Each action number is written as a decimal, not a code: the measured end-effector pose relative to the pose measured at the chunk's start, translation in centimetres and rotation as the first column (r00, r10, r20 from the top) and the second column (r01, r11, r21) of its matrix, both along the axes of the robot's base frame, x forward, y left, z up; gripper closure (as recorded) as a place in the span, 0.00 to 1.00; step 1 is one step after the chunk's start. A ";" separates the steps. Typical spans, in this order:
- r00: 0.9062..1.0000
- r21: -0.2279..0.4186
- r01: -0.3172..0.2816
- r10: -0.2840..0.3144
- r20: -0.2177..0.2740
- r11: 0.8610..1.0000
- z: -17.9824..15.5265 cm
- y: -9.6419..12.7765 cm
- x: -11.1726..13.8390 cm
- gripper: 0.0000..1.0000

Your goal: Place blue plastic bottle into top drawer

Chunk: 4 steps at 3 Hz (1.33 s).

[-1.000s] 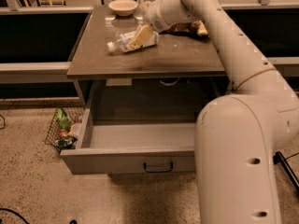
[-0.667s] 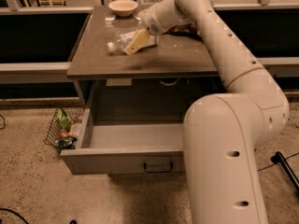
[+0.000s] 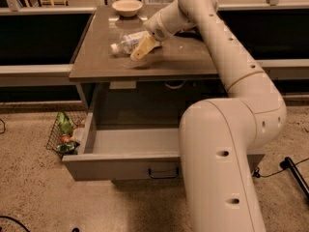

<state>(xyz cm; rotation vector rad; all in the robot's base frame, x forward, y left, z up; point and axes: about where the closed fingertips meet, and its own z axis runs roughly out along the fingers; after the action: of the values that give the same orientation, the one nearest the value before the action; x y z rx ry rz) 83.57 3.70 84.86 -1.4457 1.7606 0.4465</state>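
Observation:
The blue plastic bottle (image 3: 126, 42) lies on its side on the brown table top (image 3: 183, 57), white cap pointing left. My gripper (image 3: 141, 49) reaches in from the right and sits at the bottle's right end, its tan tip in front of the bottle and close to the table surface. The top drawer (image 3: 126, 141) is pulled out below the table, and its inside shows grey and bare. Its small dark handle (image 3: 163, 172) is on the front panel. My arm (image 3: 227, 144) covers the drawer's right part.
A pale bowl (image 3: 127, 6) stands at the table's back edge. A wire basket (image 3: 65, 135) with green and red items sits on the floor left of the drawer. A dark cable and foot (image 3: 292, 168) lie on the floor at the right.
My gripper has come down a little at the bottle's right end. The bottle has stayed in place. The drawer is still open.

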 end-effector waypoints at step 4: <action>0.999 0.005 -0.012 0.013 -0.035 1.000 -0.1 0.1 0.7 0.70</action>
<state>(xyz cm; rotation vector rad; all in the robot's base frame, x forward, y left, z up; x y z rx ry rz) 84.30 3.82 84.79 -1.4543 1.7776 0.4851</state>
